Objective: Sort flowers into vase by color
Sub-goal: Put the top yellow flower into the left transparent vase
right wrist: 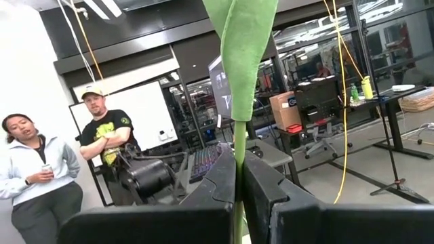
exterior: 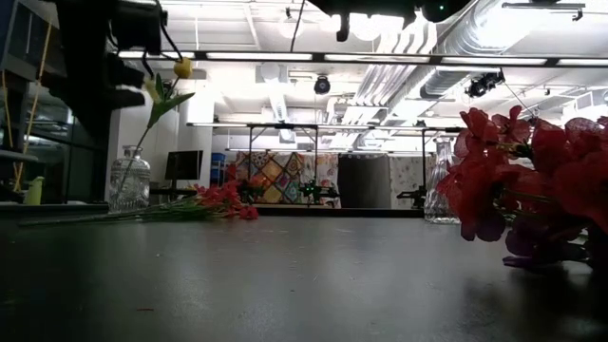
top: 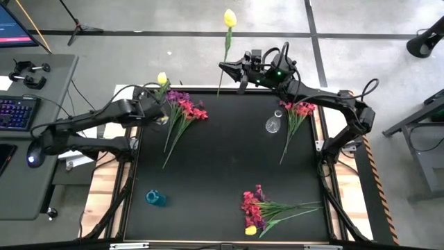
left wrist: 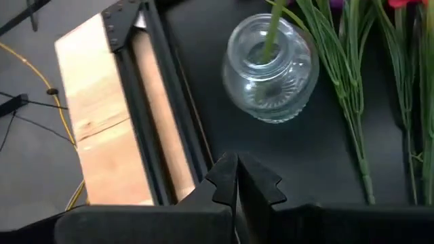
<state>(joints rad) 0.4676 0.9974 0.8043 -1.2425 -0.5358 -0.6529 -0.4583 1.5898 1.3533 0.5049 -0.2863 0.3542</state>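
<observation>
The right gripper [top: 227, 67] sits at about twelve o'clock above the far edge of the black counter [top: 222, 173], its fingers [right wrist: 220, 177] pressed tight on the green stem of a yellow flower [top: 229, 18]. That bloom reaches out past the counter's far edge, over the floor, and the stem hangs on below the gripper toward the counter edge.

The left gripper [top: 161, 111] is at about ten o'clock, fully closed on nothing, just beside a clear glass vase [left wrist: 270, 68]. A second yellow flower [top: 162, 79] stands in this vase, its stem [left wrist: 272, 30] passing through the neck.

A loose bunch of red-pink and purple flowers [top: 186, 108] lies flat on the counter right next to that vase, stems trailing toward eight o'clock. At about two o'clock a second glass vase [top: 273, 125] stands with another small red-pink bunch [top: 300, 108] lying just beside it, stems pointing toward the counter's centre. At about five o'clock a mixed pile [top: 255, 207] of red-pink, purple and one yellow bloom lies with stems running toward three o'clock. A small blue vase [top: 155, 198] is at seven o'clock.

In the right wrist view, two people [right wrist: 68, 156] stand in the room beyond.
</observation>
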